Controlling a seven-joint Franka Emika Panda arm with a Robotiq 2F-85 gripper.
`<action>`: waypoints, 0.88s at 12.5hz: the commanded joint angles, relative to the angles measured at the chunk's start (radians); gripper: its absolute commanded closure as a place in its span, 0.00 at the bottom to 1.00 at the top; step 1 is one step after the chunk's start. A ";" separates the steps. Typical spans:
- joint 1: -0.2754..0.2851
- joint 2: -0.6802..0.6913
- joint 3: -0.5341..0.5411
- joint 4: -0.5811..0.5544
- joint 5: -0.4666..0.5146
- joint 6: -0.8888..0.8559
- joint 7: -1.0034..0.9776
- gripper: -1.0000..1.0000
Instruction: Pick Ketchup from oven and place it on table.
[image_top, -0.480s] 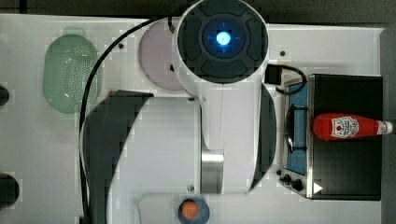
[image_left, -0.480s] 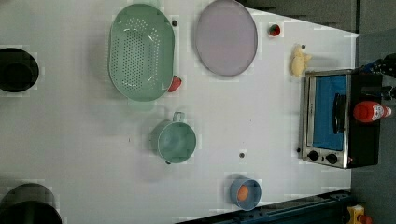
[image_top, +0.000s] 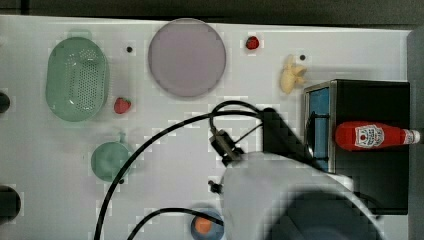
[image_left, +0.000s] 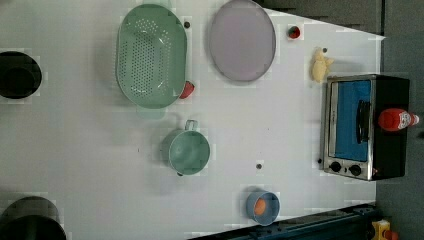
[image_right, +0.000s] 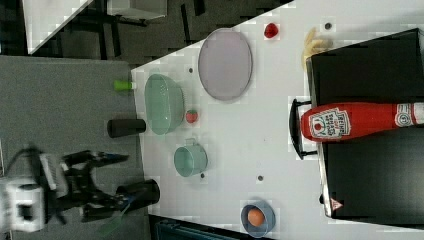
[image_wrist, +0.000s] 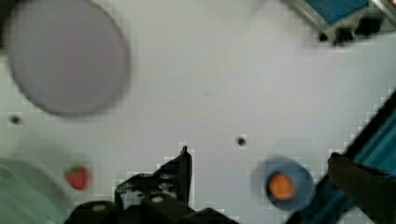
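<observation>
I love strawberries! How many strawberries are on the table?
2: one strawberry beside the round plate, another strawberry next to the green colander. The arm may hide more.

I see the Ketchup, a red squeeze bottle with a white cap and a white-and-red label, on top of the oven, its cap toward the top view's right. The oven, black with a silver-framed blue glass door shut, stands on the white table at the top view's right edge.
</observation>
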 joint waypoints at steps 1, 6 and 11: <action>-0.040 0.053 -0.037 0.011 0.013 0.015 0.017 0.00; -0.095 0.159 -0.199 0.012 0.013 0.147 0.016 0.00; -0.105 0.331 -0.361 0.033 0.013 0.356 0.016 0.00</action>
